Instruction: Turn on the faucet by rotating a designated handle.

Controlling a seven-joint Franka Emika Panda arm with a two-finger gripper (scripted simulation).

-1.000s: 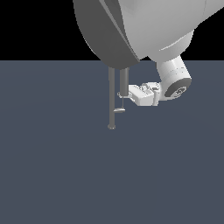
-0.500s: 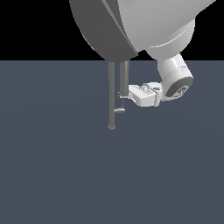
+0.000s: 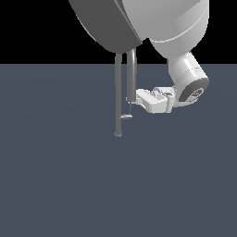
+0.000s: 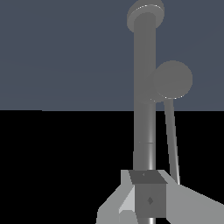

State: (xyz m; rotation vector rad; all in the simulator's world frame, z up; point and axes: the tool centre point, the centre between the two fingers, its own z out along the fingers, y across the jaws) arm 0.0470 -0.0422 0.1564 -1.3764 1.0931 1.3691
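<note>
We're in the approach/contact step: the gripper (image 3: 137, 98) sits level with the lower end of the faucet (image 3: 119, 92), coming in from the exterior view's right, fingertips right at the spout end of the tube. We judge the handle isn't turned yet, though we can't confirm its start angle.

Faucet location: it stands on the dark floor (image 3: 55, 176) near the middle of the exterior view, small round foot (image 3: 118, 134) down, arch top hidden behind the arm's big link (image 3: 111, 23). Long axis is vertical; the two legs of the inverted U run parallel, with the shorter spout leg on the exterior view's right.

The handle (image 3: 126, 116) is a thin rod on a short round stub low on the long leg, just above the foot. Its long axis is about vertical and it points up toward the spout end; only the stub points toward the exterior view's right. It's just below the fingertips; we can't tell if they touch.

Hand state: in the wrist view the fingers (image 4: 148, 199) look pressed together, no gap showing, tube running up right beyond them. They pinch nothing that we can see.

Next move, as we read it: drop slightly to lever height, then push sideways and down on the free end to turn it about the horizontal stub. Risk is sliding off the thin lever or bumping the spout.
</note>
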